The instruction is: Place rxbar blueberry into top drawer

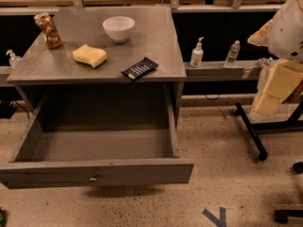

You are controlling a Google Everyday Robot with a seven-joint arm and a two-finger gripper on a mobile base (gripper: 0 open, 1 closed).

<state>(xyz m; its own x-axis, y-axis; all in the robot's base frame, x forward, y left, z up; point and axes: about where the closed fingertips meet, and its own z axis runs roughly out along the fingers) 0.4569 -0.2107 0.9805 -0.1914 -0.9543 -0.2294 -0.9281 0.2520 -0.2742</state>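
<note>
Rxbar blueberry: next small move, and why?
Probably bring the arm over to the rxbar blueberry, lying at the tabletop's front right edge. The top drawer already stands open and empty; the claw is in view, open, at the picture's right edge.

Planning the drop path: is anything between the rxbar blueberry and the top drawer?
Nothing visible is. The rxbar blueberry lies at the front edge of the tabletop, just above the pulled-out top drawer. The sponge and bowl sit farther back. The end effector hangs off to the right, beyond the table.
</note>
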